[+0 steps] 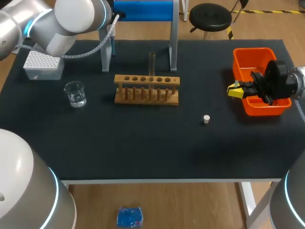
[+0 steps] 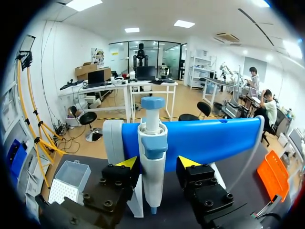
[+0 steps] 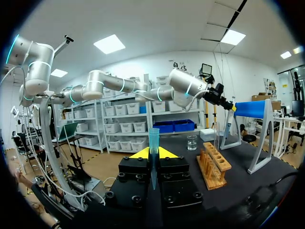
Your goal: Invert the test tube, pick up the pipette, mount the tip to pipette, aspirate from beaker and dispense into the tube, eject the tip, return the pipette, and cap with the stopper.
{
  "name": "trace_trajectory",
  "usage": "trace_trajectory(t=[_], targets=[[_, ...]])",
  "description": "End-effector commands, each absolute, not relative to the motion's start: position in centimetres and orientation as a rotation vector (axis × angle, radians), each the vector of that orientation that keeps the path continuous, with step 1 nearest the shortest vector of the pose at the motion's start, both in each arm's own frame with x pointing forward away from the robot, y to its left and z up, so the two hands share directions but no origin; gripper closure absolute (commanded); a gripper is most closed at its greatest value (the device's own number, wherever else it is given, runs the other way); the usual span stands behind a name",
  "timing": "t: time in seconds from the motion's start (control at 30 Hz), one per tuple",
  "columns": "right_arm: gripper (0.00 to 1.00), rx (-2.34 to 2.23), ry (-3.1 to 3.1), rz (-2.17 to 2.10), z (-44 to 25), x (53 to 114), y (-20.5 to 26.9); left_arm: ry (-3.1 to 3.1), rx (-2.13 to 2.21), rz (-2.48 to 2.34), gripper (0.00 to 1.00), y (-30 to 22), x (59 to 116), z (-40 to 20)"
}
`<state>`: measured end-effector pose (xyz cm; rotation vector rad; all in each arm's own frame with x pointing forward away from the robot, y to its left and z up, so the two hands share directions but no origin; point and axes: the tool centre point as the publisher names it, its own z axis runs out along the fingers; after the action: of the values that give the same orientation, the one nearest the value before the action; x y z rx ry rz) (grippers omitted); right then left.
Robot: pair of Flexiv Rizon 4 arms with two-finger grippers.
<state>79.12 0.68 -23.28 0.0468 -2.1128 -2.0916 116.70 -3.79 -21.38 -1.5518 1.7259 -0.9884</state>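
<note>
One tube (image 1: 152,64), one stopper (image 1: 206,119), one held tip (image 3: 153,139)

Head view: left gripper (image 2: 157,163) and pipette (image 2: 152,157) largely hidden behind left arm (image 1: 71,19). Right wrist view: tip (image 3: 154,138) lower end visible between right gripper's fingers. Left wrist view: tip box (image 2: 66,183) slightly covered by left gripper.

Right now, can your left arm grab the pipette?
Probably yes. The pipette hangs on the blue stand, right between the open fingers of the left gripper, and I can see nothing in the way.
</note>
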Motion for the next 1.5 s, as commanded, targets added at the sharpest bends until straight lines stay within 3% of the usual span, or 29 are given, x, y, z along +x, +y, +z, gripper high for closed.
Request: trace_trajectory(t=[0.03,0.67,0.77,0.8,0.83,1.5], targets=[[1.00,0.047,-2.114,-2.089,-23.2,79.1,0.6,1.727,-1.557,-0.986,0.52,-3.9,117.0,-21.5],[1.00,0.047,-2.114,-2.089,-23.2,79.1,0.6,1.724,-1.572,-0.973,0.62,-3.9,117.1,-21.9],[1.00,0.047,-2.114,-2.089,-23.2,79.1,0.6,1.722,-1.574,-0.973,0.73,-3.9,117.2,-22.0],[1.00,0.047,-2.114,-2.089,-23.2,79.1,0.6,1.722,-1.575,-0.973,0.83,-3.9,117.2,-22.0],[1.00,0.047,-2.114,-2.089,-23.2,79.1,0.6,1.721,-1.576,-0.973,1.00,-3.9,117.2,-22.0],[1.00,0.047,-2.114,-2.089,-23.2,79.1,0.6,1.715,-1.558,-0.966,1.00,-3.7,117.3,-20.8]])
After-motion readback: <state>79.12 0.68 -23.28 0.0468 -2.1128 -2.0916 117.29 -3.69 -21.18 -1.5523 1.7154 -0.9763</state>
